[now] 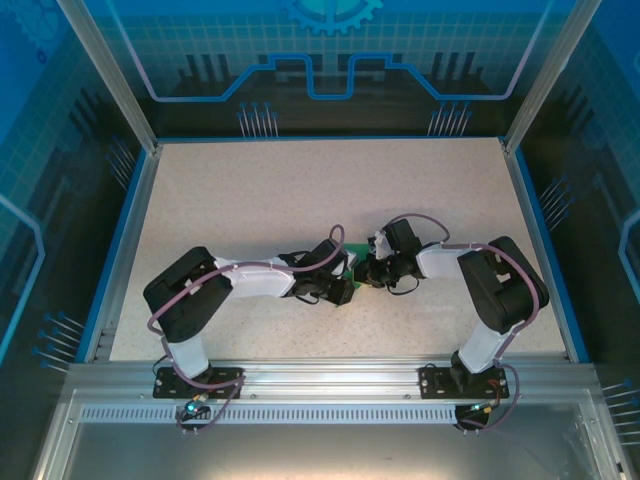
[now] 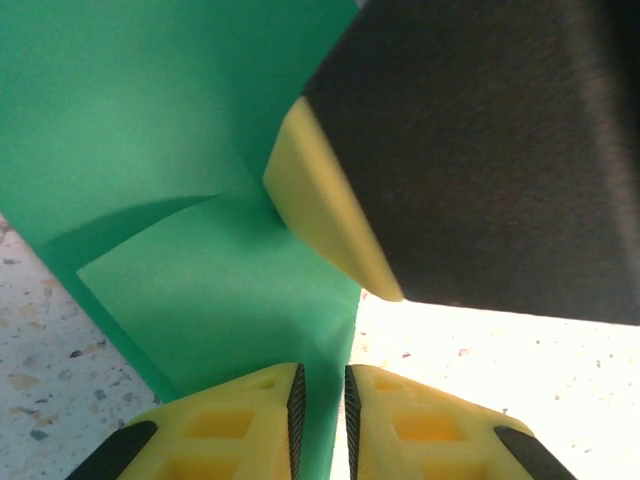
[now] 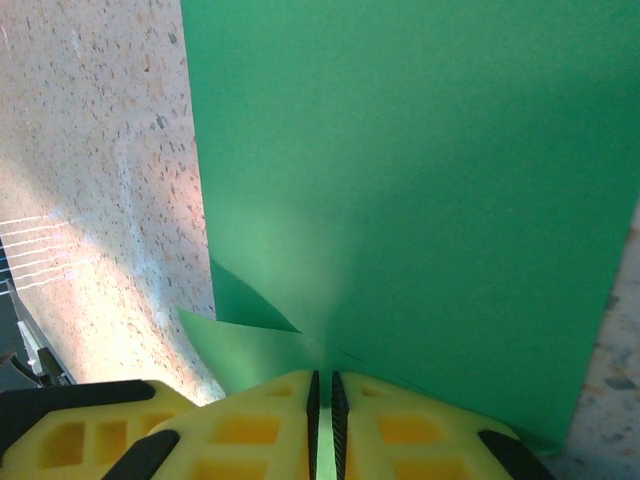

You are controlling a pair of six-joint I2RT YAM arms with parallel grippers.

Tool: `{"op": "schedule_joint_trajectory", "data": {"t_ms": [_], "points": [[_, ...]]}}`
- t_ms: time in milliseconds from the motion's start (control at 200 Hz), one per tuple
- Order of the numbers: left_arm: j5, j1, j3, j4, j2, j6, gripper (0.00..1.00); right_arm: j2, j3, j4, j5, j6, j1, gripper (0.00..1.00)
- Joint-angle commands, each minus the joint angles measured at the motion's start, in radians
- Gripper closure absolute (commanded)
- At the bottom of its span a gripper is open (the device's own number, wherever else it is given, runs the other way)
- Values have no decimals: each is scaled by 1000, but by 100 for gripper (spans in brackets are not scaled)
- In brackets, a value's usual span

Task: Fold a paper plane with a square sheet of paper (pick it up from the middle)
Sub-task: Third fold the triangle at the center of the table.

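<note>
The square sheet of paper (image 1: 355, 283) is bright green and shows as a small patch between the two arms at the table's middle. In the left wrist view the paper (image 2: 150, 130) has a diagonal crease and a folded flap. A strip of it runs into the narrow gap of my left gripper (image 2: 322, 400). One yellow finger (image 2: 320, 210) of the right gripper presses on the paper just ahead. In the right wrist view the paper (image 3: 420, 180) spreads wide in layered folds, and my right gripper (image 3: 322, 390) is still partly open at its near edge.
The speckled beige table (image 1: 300, 190) stretches far behind both arms. A blue rim (image 1: 128, 230) runs along its sides, and an aluminium rail (image 1: 330, 375) carries the arm bases at the near edge. The left gripper (image 1: 343, 290) and right gripper (image 1: 370, 272) nearly touch.
</note>
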Motion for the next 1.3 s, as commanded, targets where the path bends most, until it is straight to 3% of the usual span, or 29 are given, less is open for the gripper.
{"op": "schedule_joint_trajectory", "data": {"t_ms": [0,360,745,1090,1295], "points": [[-15,8,-9,-18,29,31,78,30,-10,-67,84,-21,19,84],[-32,9,-39,-43,35,-35,82,19,2,-74,81,-27,19,83],[-50,8,-78,-25,2,-91,85,-153,-21,-76,27,-23,42,85],[-56,8,-87,-24,-25,-99,86,-28,-47,30,-9,25,99,90],[-60,8,-90,-31,-22,-95,86,10,-52,-16,106,13,88,90]]}}
